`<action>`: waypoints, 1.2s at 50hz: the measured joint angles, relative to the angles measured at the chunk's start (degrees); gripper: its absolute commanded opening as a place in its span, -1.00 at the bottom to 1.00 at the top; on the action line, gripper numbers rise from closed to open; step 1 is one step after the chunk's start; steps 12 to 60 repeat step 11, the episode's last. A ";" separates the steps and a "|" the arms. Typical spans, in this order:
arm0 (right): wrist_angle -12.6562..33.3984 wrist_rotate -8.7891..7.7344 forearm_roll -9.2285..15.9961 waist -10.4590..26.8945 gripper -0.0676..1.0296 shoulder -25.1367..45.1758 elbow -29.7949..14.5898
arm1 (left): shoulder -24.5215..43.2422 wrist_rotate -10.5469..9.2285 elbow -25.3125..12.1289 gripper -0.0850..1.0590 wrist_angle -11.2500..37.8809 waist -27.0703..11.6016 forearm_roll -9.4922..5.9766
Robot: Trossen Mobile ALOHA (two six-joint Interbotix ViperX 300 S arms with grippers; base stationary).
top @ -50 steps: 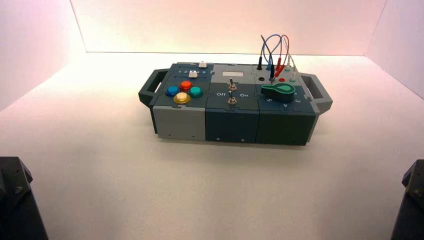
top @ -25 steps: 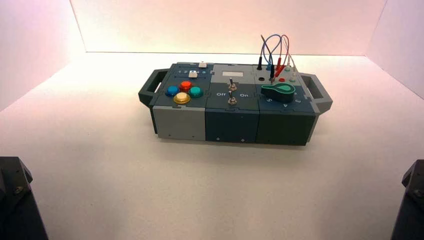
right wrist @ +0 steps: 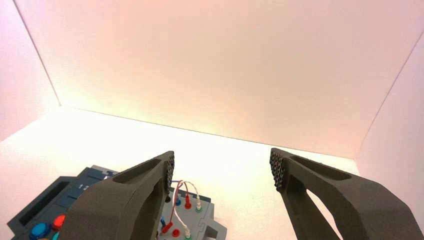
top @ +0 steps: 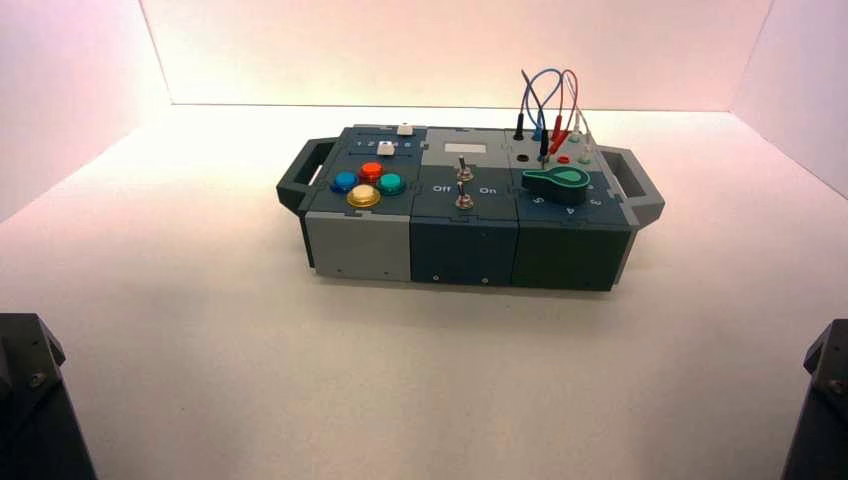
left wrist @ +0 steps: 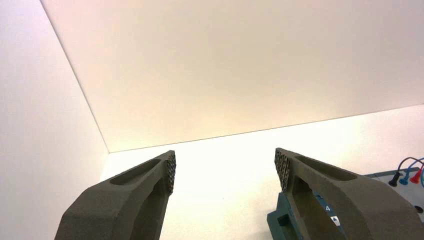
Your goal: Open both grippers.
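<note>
My left gripper is open and empty, held off the table with a wide gap between its fingers. My right gripper is open and empty too. Both arms are parked at the near corners in the high view, left arm and right arm, well short of the box. The box stands mid-table, with coloured buttons on its left, two toggle switches in the middle, a green knob and plugged wires on its right.
White walls close the table at the back and both sides. A corner of the box shows beside the left gripper's finger. The wires and sockets show below the right gripper. White table surface lies between the arms and the box.
</note>
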 measured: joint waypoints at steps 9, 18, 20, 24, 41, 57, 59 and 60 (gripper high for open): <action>0.00 0.09 0.09 -0.09 0.93 0.00 0.00 | 0.09 0.26 0.09 0.94 0.00 0.00 0.00; 0.00 0.00 0.09 -0.09 0.93 0.00 0.00 | 0.09 0.26 0.09 0.94 0.09 0.00 0.00; 0.00 0.00 0.09 -0.09 0.93 0.00 0.00 | 0.09 0.26 0.09 0.94 0.09 0.00 0.00; 0.00 0.00 0.09 -0.09 0.93 0.00 0.00 | 0.09 0.26 0.09 0.94 0.09 0.00 0.00; 0.00 0.00 0.09 -0.09 0.93 0.00 0.00 | 0.09 0.26 0.09 0.94 0.09 0.00 0.00; 0.00 0.00 0.09 -0.09 0.93 0.00 0.00 | 0.09 0.26 0.09 0.94 0.09 0.00 0.00; 0.00 0.00 0.09 -0.09 0.93 0.00 0.00 | 0.09 0.26 0.09 0.94 0.09 0.00 0.00; 0.00 0.00 0.09 -0.09 0.93 0.00 0.00 | 0.09 0.26 0.09 0.94 0.09 0.00 0.00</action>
